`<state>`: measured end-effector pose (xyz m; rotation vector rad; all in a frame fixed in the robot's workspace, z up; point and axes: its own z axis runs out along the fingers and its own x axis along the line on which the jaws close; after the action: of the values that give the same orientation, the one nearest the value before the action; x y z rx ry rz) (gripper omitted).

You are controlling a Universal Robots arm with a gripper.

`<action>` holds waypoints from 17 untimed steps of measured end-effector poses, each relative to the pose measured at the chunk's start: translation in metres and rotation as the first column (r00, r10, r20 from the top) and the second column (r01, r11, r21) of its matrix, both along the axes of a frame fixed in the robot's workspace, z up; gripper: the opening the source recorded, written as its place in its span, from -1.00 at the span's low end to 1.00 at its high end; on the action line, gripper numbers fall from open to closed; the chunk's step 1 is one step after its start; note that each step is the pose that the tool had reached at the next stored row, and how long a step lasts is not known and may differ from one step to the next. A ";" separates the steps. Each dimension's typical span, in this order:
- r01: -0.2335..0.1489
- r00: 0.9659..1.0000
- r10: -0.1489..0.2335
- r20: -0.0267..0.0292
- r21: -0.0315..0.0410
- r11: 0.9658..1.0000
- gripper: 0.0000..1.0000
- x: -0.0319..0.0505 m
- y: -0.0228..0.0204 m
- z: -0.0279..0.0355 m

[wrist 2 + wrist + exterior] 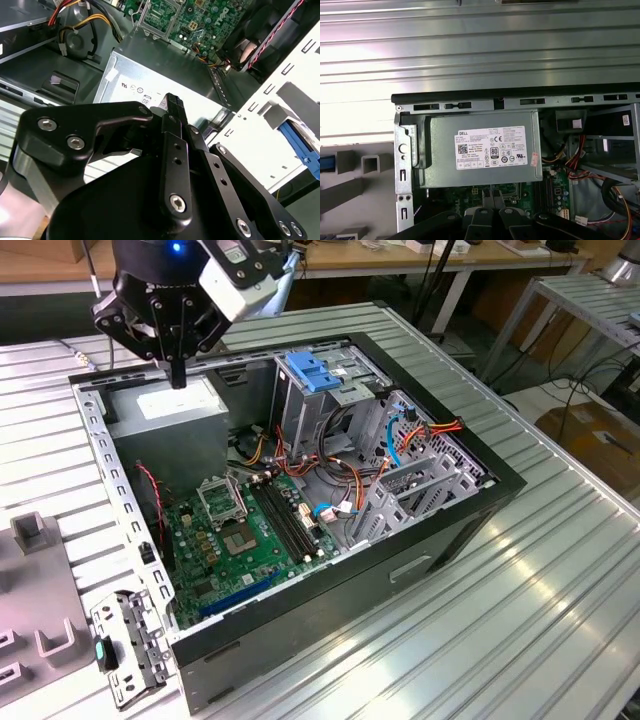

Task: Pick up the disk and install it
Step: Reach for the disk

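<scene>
My gripper (178,380) hangs over the grey power supply (165,405) in the far corner of the open computer case (450,530). Its two black fingers are pressed together with nothing between them. In both wrist views the fingertips (172,102) (493,194) point at the labelled top of the power supply (480,150) without touching it. Of the disk I see just a bright blue edge (300,145) (325,162), lying in a grey holder outside the case wall, away from the gripper. The rest of the disk is cut off by the picture edges.
Inside the case lie the green motherboard (250,530), bundles of coloured cables (400,440) and a metal drive cage with a paler blue slotted bracket (312,372) on top. Grey holder blocks (40,540) stand on the ribbed metal table (520,620) at the exterior view's left.
</scene>
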<state>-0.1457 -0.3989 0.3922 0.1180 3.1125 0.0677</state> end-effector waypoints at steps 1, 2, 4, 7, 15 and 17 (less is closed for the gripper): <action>0.000 1.000 0.000 0.000 0.000 1.000 -0.79 -0.0007 0.0000 0.0000; 0.000 1.000 0.000 0.000 0.000 1.000 -0.79 -0.0012 0.0000 -0.0001; 0.000 1.000 0.000 0.000 0.000 1.000 -0.79 -0.0033 0.0000 -0.0003; 0.000 1.000 0.000 0.000 0.000 1.000 -0.79 -0.0050 0.0000 -0.0004; 0.000 1.000 0.000 0.000 0.000 1.000 -0.79 -0.0109 0.0000 -0.0009; 0.000 1.000 0.000 0.000 0.000 1.000 -0.79 -0.0127 0.0000 -0.0010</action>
<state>-0.1584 -0.3989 0.3912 0.1179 3.1125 0.0677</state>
